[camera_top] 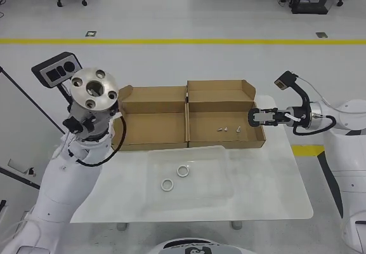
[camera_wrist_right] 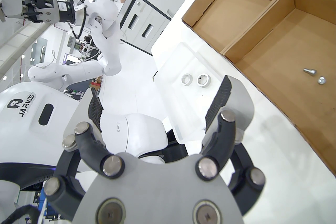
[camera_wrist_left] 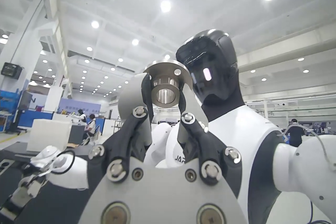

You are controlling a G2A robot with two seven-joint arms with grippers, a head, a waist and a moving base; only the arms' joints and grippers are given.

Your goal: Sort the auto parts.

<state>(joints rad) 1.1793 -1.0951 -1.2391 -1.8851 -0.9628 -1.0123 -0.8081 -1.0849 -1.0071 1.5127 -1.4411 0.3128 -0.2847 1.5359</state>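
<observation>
You're clamping the flange [camera_top: 94, 89] in the left gripper [camera_wrist_left: 164, 97]; lower it level into the left box [camera_top: 154, 124]. Your right gripper [camera_wrist_right: 160, 100] is hanging wide open, empty.

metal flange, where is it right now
In the top view the metal flange is at the left, held up in the left claw, beside the left cardboard box.

We see glossy white arm shells [camera_top: 62, 184] with dark joint seams, and a glossy black head [camera_wrist_left: 210, 64] carrying one small lit oval. The left gripper [camera_wrist_left: 164, 96] and right gripper [camera_wrist_right: 160, 99] share grey metal plates, silver screw heads, black linkages and black finger pads [camera_wrist_right: 219, 101]. Black cables [camera_top: 124, 130] loop along the wrists.
</observation>
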